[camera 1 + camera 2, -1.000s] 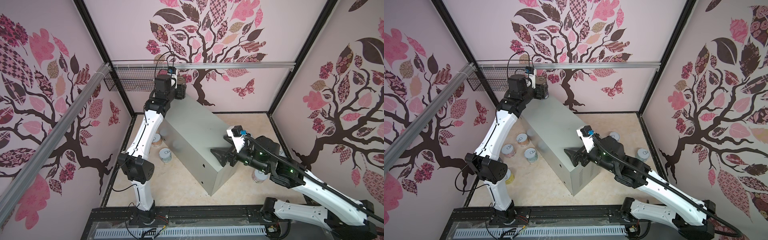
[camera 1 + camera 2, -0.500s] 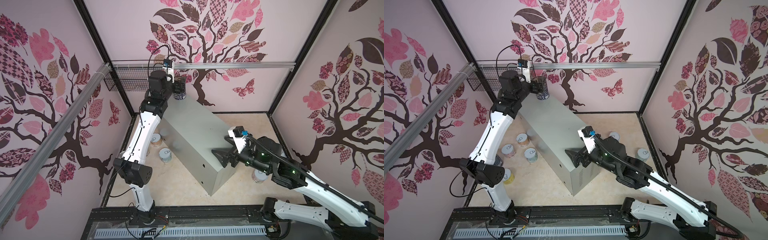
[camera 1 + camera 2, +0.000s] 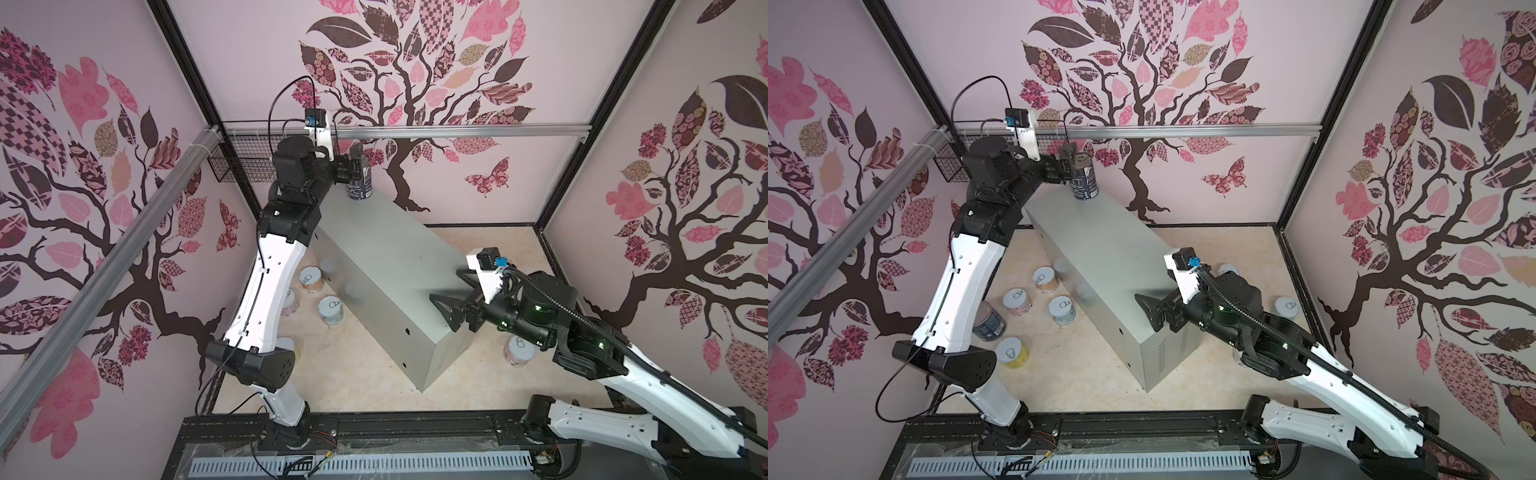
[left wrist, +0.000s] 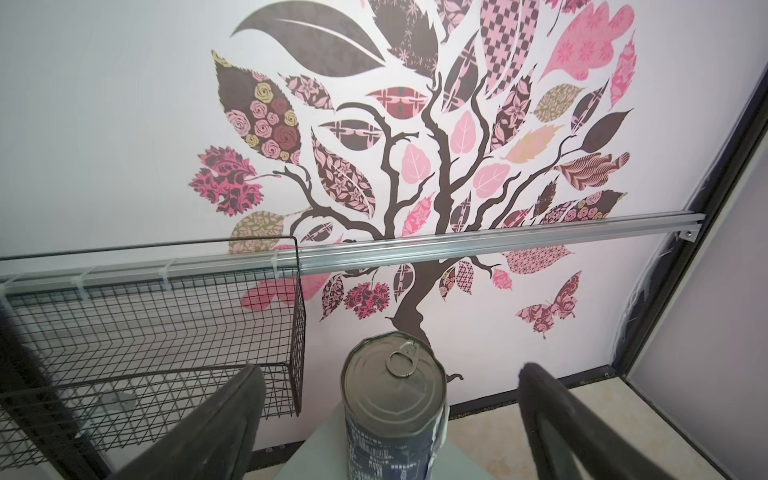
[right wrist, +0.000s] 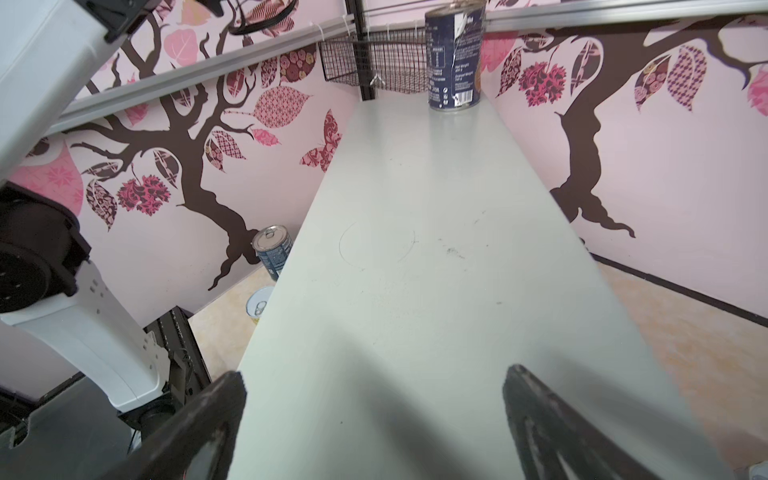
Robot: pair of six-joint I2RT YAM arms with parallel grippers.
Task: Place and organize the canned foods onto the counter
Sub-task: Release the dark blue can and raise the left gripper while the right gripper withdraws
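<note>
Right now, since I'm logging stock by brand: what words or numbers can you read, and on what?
On the tall dark-blue can on the counter: white print and a likely barcode, too small to read.
On the second dark-blue can on the floor: print blurred, unreadable.
On the short pastel cans: labels too blurred to read.
Nothing can be quoted.

A tall can was stood upright on the far end of the counter, to the right of the wire basket hung in the back corner. On the floor left of the counter, a second tall can and four short cans were grouped. Three cans were placed on the floor to the right.
</note>
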